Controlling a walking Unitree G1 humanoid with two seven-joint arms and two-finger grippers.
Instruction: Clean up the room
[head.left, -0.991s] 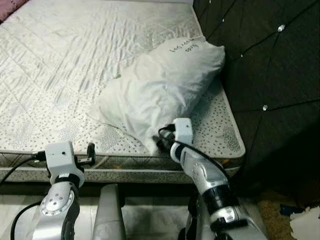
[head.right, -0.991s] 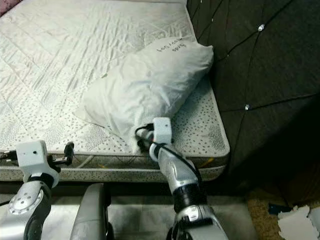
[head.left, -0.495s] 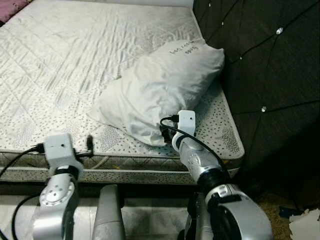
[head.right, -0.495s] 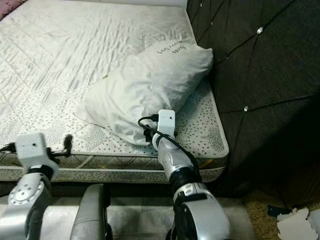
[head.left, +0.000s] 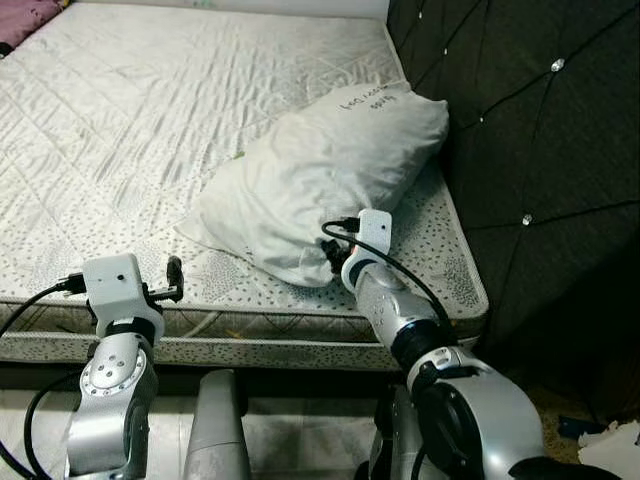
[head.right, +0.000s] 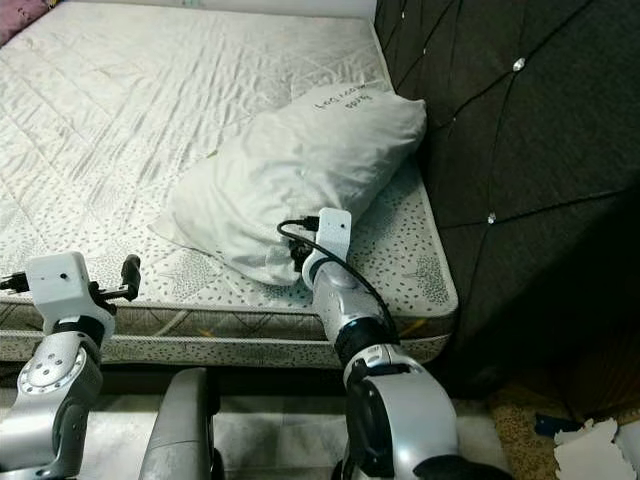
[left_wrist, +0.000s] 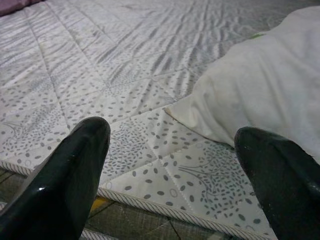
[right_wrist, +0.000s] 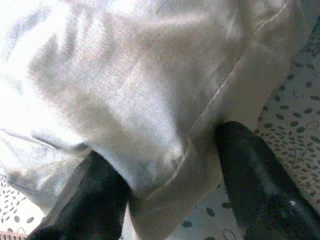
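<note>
The right gripper (right_wrist: 170, 195) reaches onto the mattress (head.left: 120, 130), fingers apparently pinching the pillow's lower corner. The left gripper (left_wrist: 175, 165) hovers spread wide at the mattress edge.

A plump white pillow (head.left: 325, 170) lies on the bare quilted mattress (head.left: 130, 130), slanted across the corner by the dark tufted headboard (head.left: 530, 130). Its upper end, with some dark handwriting I can't quite read, leans against the headboard; its lower corner points toward the mattress edge. The cover is creased and looks pinched at that lower corner.
</note>
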